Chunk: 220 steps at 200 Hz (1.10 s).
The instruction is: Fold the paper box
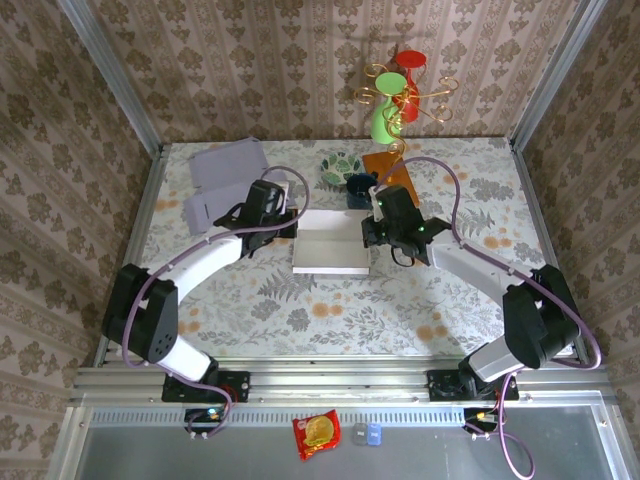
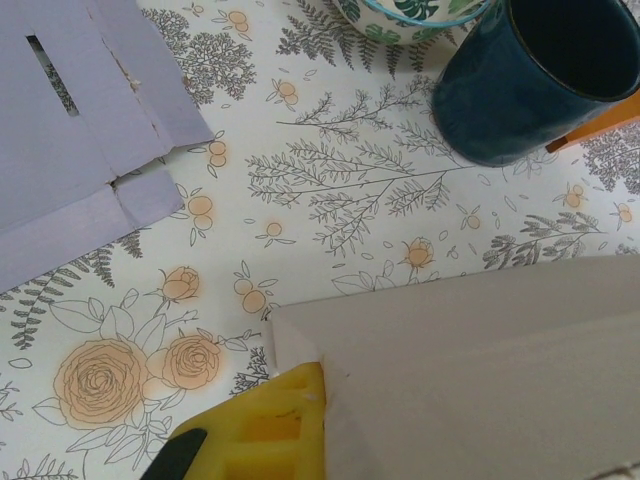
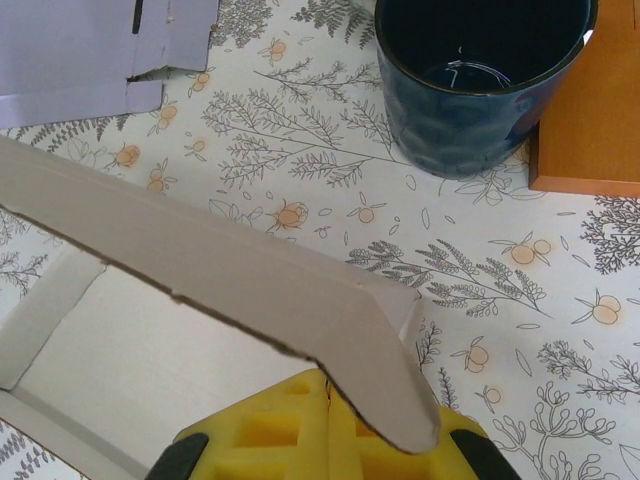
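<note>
Just beyond the paper box (image 1: 330, 255) stands a mug (image 1: 358, 187).

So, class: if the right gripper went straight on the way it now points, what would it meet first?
The right gripper is shut on a flap of the paper box. Beyond that, the dark blue mug stands in its line, though it might touch the table first; depth is unclear.

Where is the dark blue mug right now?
In the top view the dark blue mug stands far centre, between the leafy bowl and the orange board, just beyond the paper box.
</note>
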Available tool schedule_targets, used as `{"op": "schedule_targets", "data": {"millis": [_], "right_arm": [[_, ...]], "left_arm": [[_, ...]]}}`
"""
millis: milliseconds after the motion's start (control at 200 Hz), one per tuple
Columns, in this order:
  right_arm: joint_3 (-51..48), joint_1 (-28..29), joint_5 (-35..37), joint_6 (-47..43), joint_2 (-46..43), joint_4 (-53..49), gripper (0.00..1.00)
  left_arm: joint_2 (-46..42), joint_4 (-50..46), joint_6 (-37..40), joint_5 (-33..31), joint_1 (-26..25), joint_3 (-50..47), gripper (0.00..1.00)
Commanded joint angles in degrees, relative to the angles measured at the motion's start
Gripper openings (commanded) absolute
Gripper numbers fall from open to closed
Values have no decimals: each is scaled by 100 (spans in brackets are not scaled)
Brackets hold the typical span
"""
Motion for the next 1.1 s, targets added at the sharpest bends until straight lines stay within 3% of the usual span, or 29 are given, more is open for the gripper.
{"op": "schedule_targets", "data": {"millis": [0,270,390,795,950,1095], "right_arm": [[-180,152,116,-187,-149,353,0],[-22,217,324,-132,-90,244,0],[153,217,384,-159,-2,143,0],[-334,224,300,-42,-150,114,1],[-273,226,413,109,-230,-206,6],[77,226,487,698,-356,-924,27]], "left_arm": [[-155,277,-331,333,-151,-121,6],[64,-572,-1361,245,-163,516,5],[212,-792,-1308,237,-169,733,5],[-105,22,-1160,151,-341,-376,5],[-187,-46,-1070,-13,-452,-486,5],[-261,-219,-983,-329,-590,-481,5]]}}
